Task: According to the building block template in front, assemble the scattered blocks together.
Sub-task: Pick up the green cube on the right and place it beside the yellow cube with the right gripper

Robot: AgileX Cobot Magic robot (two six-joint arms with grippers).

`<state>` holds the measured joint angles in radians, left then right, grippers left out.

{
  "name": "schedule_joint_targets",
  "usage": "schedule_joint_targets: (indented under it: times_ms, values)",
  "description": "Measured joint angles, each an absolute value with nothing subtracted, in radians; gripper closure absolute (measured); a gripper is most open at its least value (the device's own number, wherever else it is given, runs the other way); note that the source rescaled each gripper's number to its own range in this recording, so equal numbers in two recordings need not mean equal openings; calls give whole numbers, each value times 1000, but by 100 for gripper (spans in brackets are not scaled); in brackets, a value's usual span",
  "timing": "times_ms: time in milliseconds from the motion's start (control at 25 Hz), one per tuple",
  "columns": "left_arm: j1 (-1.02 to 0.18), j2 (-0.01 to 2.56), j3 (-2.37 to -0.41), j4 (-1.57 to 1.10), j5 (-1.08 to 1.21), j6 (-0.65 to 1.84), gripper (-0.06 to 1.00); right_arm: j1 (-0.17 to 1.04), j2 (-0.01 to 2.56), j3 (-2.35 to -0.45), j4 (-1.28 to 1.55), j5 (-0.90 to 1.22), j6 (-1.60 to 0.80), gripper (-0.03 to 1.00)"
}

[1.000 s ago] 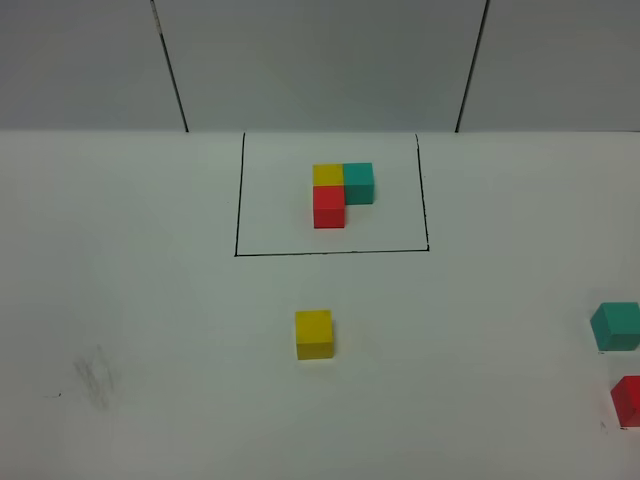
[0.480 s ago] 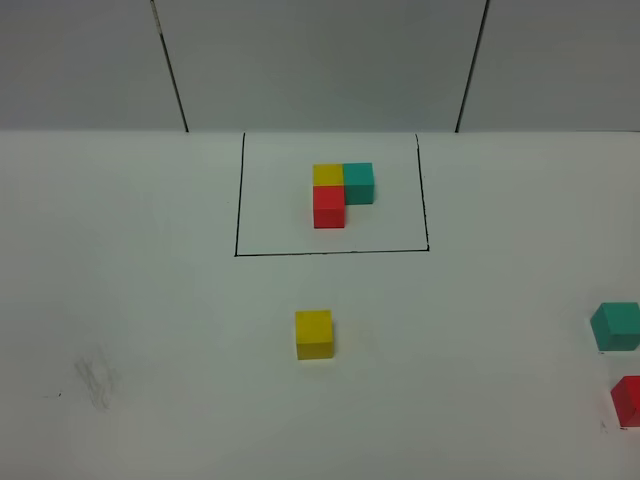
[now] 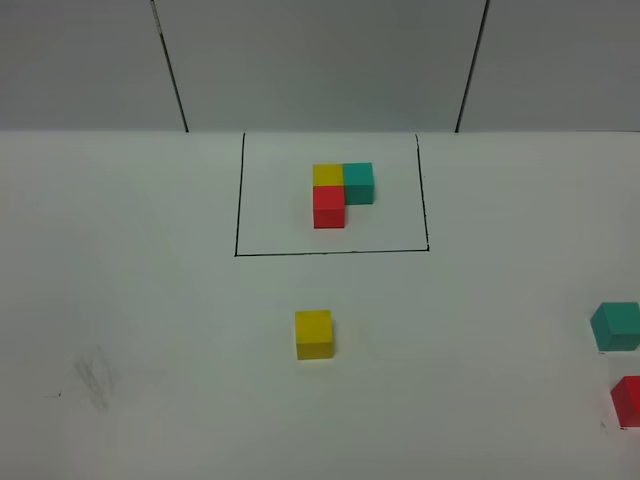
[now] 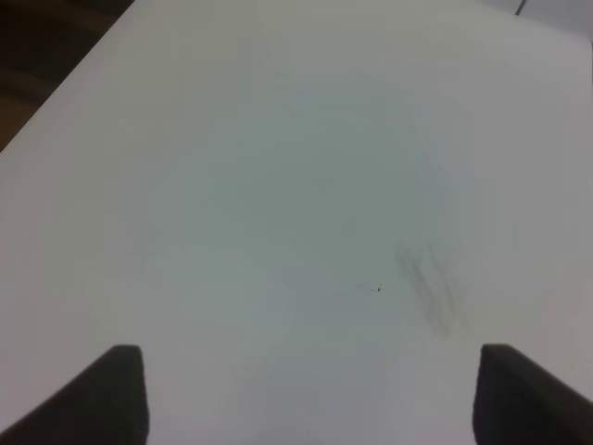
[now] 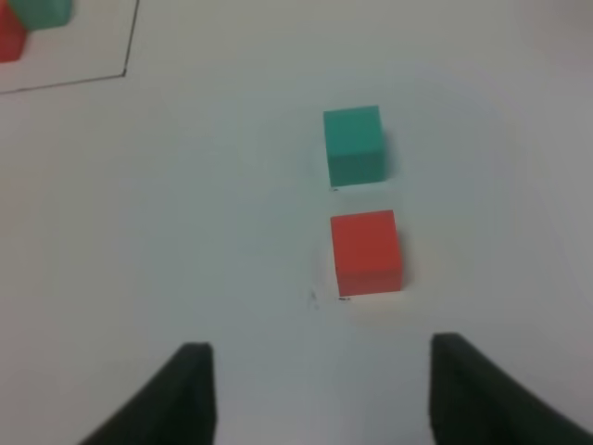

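The template (image 3: 342, 190) is an L of yellow, teal and red cubes inside a thin black rectangle at the table's back middle. A loose yellow cube (image 3: 313, 333) sits alone in front of it. A loose teal cube (image 3: 615, 326) and a loose red cube (image 3: 627, 400) lie at the far right edge. In the right wrist view the teal cube (image 5: 353, 145) and red cube (image 5: 366, 252) sit close together, apart, just ahead of my open, empty right gripper (image 5: 320, 394). My left gripper (image 4: 310, 394) is open and empty over bare table.
A grey smudge (image 3: 95, 378) marks the table at the front left; it also shows in the left wrist view (image 4: 431, 283). The table's edge (image 4: 65, 88) shows in the left wrist view. A grey panelled wall (image 3: 320, 60) stands behind the table.
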<state>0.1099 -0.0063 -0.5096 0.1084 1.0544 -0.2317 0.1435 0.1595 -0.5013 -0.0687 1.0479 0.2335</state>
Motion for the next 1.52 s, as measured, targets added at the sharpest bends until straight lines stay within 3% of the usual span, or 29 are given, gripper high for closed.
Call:
schedule_joint_targets:
  times_ms: [200,320,760,1120,1520]
  values:
    - [110,-6,-510,108,1054,-232,29,143,396,-559,-70,932,239,15]
    - [110,-6,-510,108,1054,-232,29,143,526,-619,-70,876,240,5]
    - [110,-6,-510,108,1054,-231,29,143,981,-893,-169,805,240,9]
    - [110,-6,-510,108,1054,-231,29,83,1388,-1140,-200,977,237,9]
    - [110,-6,-510,108,1054,-231,29,28,1662,-1172,-181,976,231,9]
